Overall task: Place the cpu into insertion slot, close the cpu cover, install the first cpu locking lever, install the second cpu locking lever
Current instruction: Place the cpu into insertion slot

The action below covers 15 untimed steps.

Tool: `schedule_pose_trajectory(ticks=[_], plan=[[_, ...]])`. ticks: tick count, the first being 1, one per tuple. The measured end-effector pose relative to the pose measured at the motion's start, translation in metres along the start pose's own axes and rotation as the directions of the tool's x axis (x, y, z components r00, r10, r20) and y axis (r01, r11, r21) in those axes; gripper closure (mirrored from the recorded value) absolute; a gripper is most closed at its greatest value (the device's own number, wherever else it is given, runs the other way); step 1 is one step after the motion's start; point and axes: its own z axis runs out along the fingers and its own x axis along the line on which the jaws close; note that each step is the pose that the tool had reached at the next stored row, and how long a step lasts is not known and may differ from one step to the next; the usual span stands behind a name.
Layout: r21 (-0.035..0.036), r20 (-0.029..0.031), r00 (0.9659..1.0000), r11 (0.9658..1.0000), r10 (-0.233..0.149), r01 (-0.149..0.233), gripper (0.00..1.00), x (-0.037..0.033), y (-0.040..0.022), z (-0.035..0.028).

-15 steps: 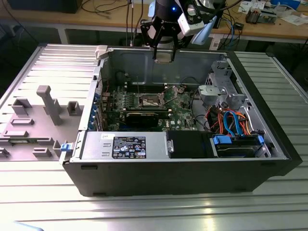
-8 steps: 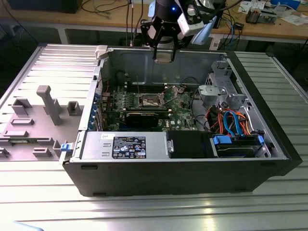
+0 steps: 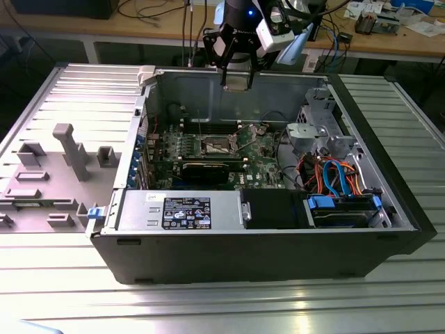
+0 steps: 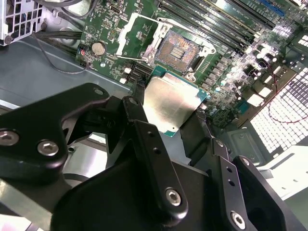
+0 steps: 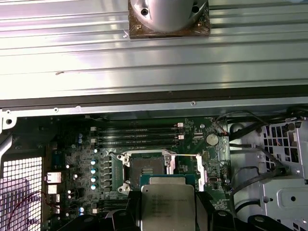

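My gripper hangs above the open computer case, near its back wall, shut on the cpu. In both wrist views the cpu is a silver-topped square chip pinched by its edges between the black fingers. It is held in the air, apart from the board. The insertion slot lies bare with its dark pin field showing on the green board. Beside the slot the cpu cover stands swung open.
Memory slots run beside the socket, and a black card lies in front of it. A drive cage with coloured cables fills the exterior view's right. The power supply lines the front. The grey tray with upright holders lies outside the case.
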Motion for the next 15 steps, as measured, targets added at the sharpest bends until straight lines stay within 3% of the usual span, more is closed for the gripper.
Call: schedule_pose_trajectory(ticks=[7,15], plan=[[-0.0005,0.0016,0.9998,0.9998,0.018,-0.018,0.46,0.0000,0.0000,0.0001],[-0.0014,0.0074,0.9963,0.9963,0.086,-0.086,0.46,0.0000,-0.0001,0.0006]])
